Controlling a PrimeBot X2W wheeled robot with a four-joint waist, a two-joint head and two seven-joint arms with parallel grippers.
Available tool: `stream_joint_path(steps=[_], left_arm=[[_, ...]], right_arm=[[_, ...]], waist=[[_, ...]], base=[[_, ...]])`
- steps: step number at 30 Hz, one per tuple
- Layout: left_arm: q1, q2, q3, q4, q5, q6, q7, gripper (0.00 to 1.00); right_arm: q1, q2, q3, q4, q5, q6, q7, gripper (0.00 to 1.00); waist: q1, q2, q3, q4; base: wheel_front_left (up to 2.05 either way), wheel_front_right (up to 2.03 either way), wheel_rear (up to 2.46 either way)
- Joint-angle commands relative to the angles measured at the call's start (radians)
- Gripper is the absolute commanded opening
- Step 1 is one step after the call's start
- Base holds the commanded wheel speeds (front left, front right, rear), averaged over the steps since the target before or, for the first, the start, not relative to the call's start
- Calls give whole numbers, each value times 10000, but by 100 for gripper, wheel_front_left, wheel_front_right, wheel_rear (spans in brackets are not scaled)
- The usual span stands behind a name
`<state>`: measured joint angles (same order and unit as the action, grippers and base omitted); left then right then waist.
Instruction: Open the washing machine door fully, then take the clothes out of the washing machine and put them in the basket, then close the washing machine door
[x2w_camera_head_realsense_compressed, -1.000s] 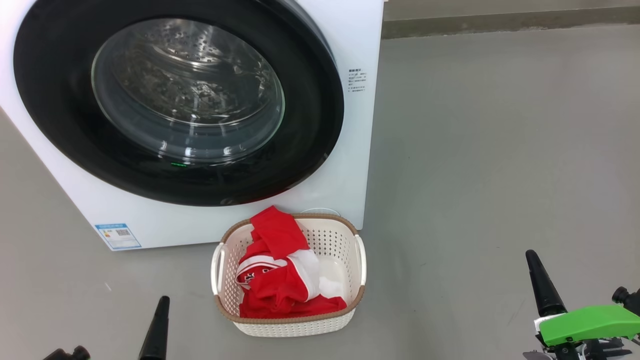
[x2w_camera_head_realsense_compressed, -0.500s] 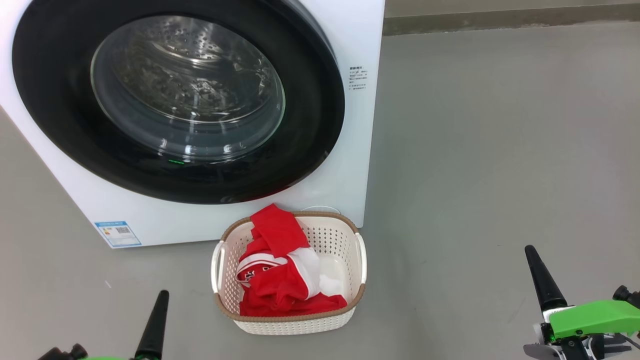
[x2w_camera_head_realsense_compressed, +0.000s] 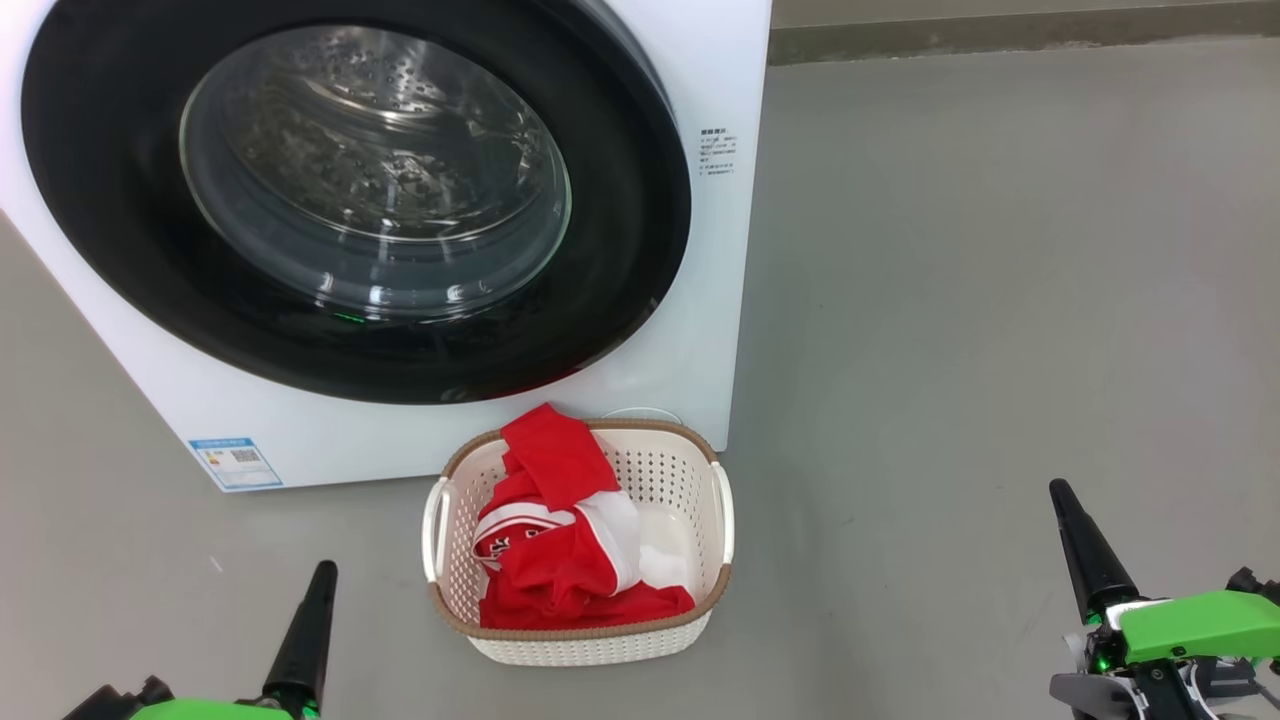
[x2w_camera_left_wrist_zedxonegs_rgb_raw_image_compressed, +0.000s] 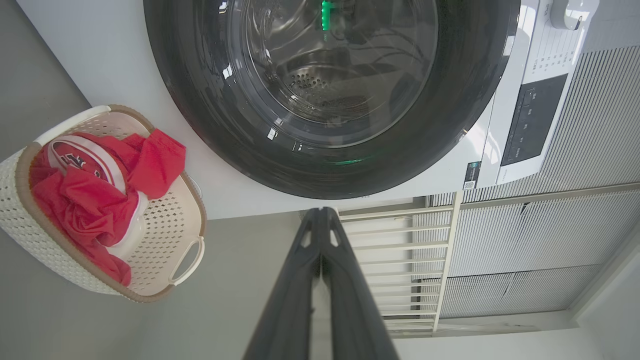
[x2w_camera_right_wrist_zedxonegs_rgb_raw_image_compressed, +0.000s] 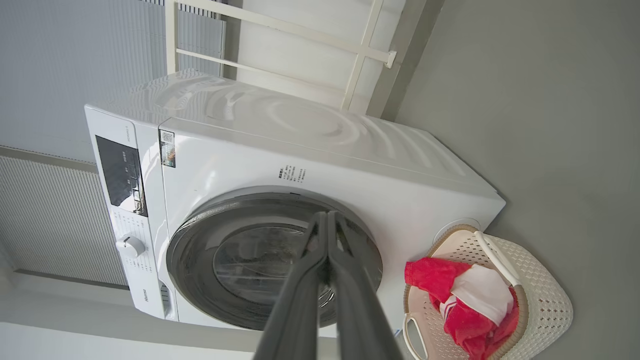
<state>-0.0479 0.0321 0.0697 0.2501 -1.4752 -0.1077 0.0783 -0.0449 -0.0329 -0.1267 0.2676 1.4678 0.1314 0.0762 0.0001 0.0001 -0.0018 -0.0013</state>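
Observation:
The washing machine (x2w_camera_head_realsense_compressed: 710, 320) (x2w_camera_right_wrist_zedxonegs_rgb_raw_image_compressed: 350, 165) fills the upper left of the head view. Its door (x2w_camera_head_realsense_compressed: 130, 240) (x2w_camera_left_wrist_zedxonegs_rgb_raw_image_compressed: 470, 100) (x2w_camera_right_wrist_zedxonegs_rgb_raw_image_compressed: 195, 240) lies flat against the front, black rim around the clear glass bowl. In front of it on the floor stands the basket (x2w_camera_head_realsense_compressed: 690, 470) (x2w_camera_left_wrist_zedxonegs_rgb_raw_image_compressed: 165, 230) (x2w_camera_right_wrist_zedxonegs_rgb_raw_image_compressed: 540, 295), holding the red clothes (x2w_camera_head_realsense_compressed: 560, 570) (x2w_camera_left_wrist_zedxonegs_rgb_raw_image_compressed: 85, 200) (x2w_camera_right_wrist_zedxonegs_rgb_raw_image_compressed: 470, 320), one piece draped over the far rim. My left gripper (x2w_camera_head_realsense_compressed: 322, 572) (x2w_camera_left_wrist_zedxonegs_rgb_raw_image_compressed: 320, 210) hangs low at the left, shut and empty. My right gripper (x2w_camera_head_realsense_compressed: 1060, 492) (x2w_camera_right_wrist_zedxonegs_rgb_raw_image_compressed: 326, 214) hangs low at the right, shut and empty. Both are well back from the basket.
Grey floor (x2w_camera_head_realsense_compressed: 1000, 300) spreads to the right of the machine up to a wall base (x2w_camera_head_realsense_compressed: 1000, 40). A white rail frame (x2w_camera_left_wrist_zedxonegs_rgb_raw_image_compressed: 400, 260) (x2w_camera_right_wrist_zedxonegs_rgb_raw_image_compressed: 360, 55) and ribbed wall panels (x2w_camera_left_wrist_zedxonegs_rgb_raw_image_compressed: 550, 240) stand beside and behind the machine.
The head camera has shifted slightly, so the machine and basket sit a little higher. More of the left green wrist housing shows at the bottom corner.

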Motion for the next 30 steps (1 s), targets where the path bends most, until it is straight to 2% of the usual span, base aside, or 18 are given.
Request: stream_joint_path(steps=[1,10,30], left_arm=[[-452,167,356,-151,-362,-158,99,0],[-602,181,440,-46,-1335,-230,348,0],[-602,181,440,-47,-1335,-230,348,0]], right_arm=[[-535,-157,144,-243,416,-7,113,0],[-630,-173,129,-228,1409,-7,370,0],[-630,-173,129,-228,1409,-7,369,0]], waist=[[0,-1,8,3],[0,-1,48,13],[0,-1,48,13]], base=[[0,0,0],[0,0,0],[0,0,0]])
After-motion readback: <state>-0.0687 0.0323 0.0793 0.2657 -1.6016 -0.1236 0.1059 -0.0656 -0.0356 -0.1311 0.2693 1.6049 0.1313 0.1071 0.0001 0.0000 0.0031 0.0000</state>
